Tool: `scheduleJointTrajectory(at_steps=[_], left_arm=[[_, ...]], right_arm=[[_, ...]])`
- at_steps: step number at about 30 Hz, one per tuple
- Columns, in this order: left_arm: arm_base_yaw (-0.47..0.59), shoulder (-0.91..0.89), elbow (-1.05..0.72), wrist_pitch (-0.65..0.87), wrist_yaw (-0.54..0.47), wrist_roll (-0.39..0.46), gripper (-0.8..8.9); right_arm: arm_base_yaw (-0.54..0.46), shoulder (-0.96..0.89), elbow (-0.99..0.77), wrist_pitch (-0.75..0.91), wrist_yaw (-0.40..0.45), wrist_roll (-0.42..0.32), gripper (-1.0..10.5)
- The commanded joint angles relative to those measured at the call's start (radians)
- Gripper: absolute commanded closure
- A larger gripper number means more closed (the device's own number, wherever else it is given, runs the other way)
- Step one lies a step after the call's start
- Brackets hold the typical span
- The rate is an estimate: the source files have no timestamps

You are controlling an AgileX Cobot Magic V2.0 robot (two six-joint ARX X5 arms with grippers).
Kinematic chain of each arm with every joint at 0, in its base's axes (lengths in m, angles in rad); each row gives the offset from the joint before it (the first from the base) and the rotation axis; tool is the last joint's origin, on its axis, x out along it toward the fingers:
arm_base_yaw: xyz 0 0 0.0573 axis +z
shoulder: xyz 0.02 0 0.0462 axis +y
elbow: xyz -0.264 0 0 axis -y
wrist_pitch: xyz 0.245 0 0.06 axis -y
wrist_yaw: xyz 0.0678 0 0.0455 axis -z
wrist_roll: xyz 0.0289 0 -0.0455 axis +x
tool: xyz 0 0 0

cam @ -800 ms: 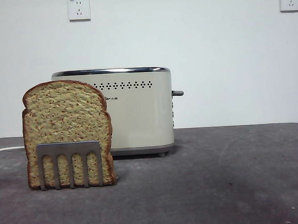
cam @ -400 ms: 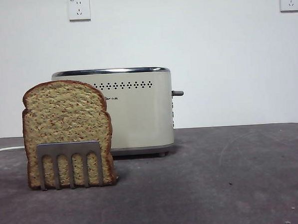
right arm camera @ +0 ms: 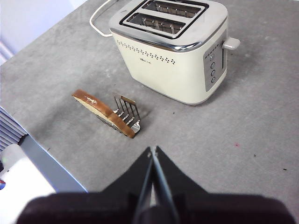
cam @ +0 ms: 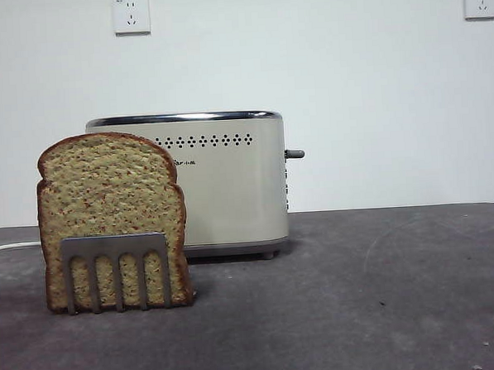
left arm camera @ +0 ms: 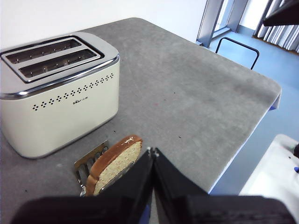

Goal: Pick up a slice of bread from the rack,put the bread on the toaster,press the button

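Plainly nothing has been picked up yet: the slice of bread (cam: 112, 218) stands upright in the rack (cam: 116, 270) on the grey counter (cam: 361, 303), in front of the toaster (cam: 222, 182) and toward the end away from its lever (cam: 294, 154). Both grippers hang high above the counter, well apart from the bread; the left gripper (left arm camera: 152, 150) and the right gripper (right arm camera: 153, 150) each have their fingers pressed together, holding nothing. My judgement is that the first step, the pickup, has not started yet. Next, one gripper must part its fingers, descend over the domed crust and pinch the slice across its faces. The slice's broad face runs roughly parallel to the toaster's long side and slots (right arm camera: 163, 16), so I expect little turning before lowering it in.
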Motion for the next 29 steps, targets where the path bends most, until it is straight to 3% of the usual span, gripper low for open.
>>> scheduleJointTrajectory(at_steps=[1, 3, 6, 7, 15, 29], left_arm=[[-0.005, 0.003, 0.000, 0.002, -0.003, 0.028, 8.10], [-0.008, 0.006, 0.000, 0.010, -0.010, 0.028, 7.14], [-0.024, 0.013, 0.000, 0.040, -0.056, 0.028, 2.67], [-0.034, 0.016, 0.001, 0.057, -0.068, 0.028, 1.79], [-0.122, 0.108, 0.022, 0.101, -0.156, 0.098, 1.80], [-0.358, 0.483, 0.211, 0.092, -0.315, 0.248, 1.81]], right_arm=[[0.003, -0.001, 0.000, 0.002, -0.003, -0.014, 9.6], [0.003, -0.001, 0.000, 0.002, -0.003, -0.014, 9.6], [0.003, -0.001, 0.000, 0.002, -0.003, -0.014, 9.6], [0.003, -0.001, 0.000, 0.002, -0.003, -0.014, 9.6], [0.003, -0.001, 0.000, 0.002, -0.003, -0.014, 9.6], [0.003, 0.001, 0.000, 0.002, -0.003, -0.015, 9.6]])
